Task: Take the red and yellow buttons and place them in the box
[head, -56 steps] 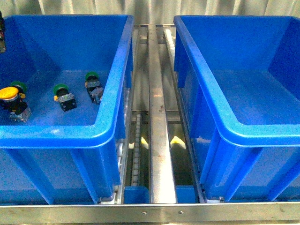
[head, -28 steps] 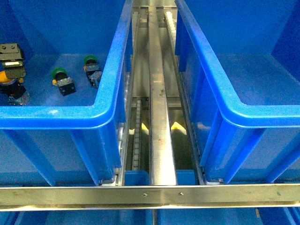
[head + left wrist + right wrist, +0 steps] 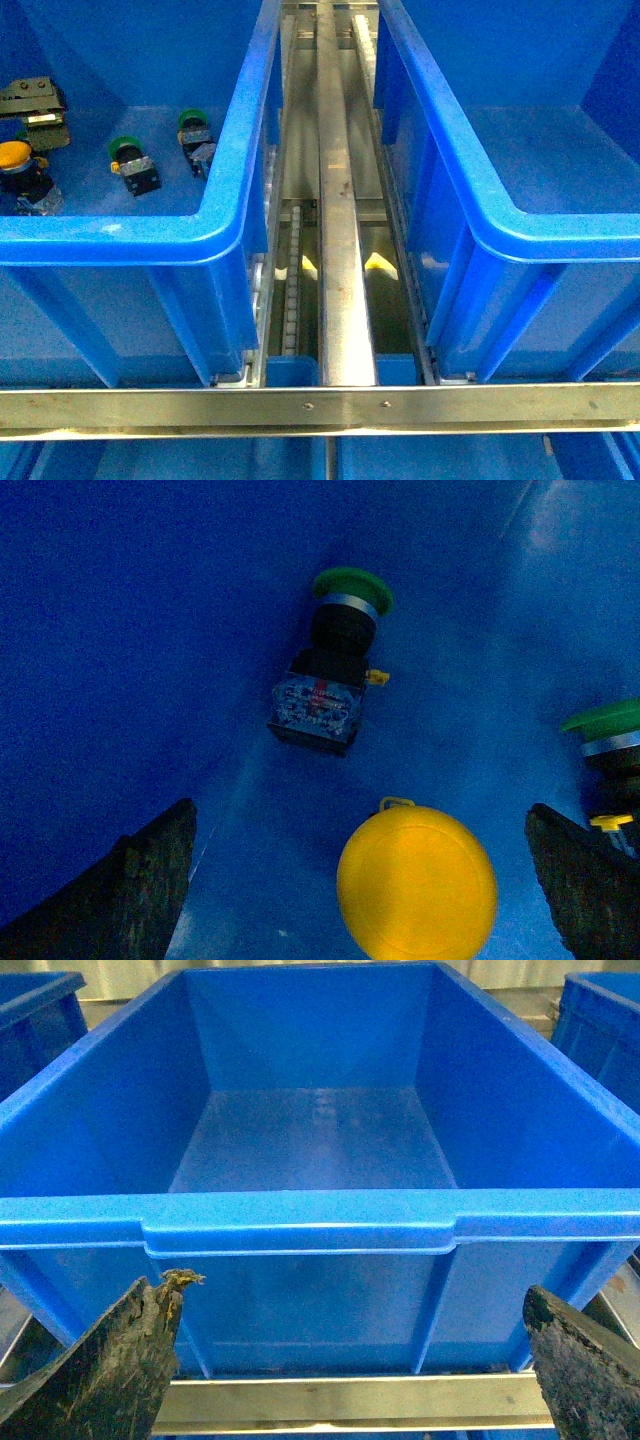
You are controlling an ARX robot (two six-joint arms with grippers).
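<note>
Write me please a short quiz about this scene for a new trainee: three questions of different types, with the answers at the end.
1. True or false: the right bin holds a button.
2. The button nearest the left gripper has which cap? A red, B yellow, C green.
3. Is the right gripper open or shut?
Key: 1 false; 2 B, the yellow button; 3 open.

text: none legible | label (image 3: 318, 702) on green-capped switch (image 3: 340, 630): print blurred, unreadable
</note>
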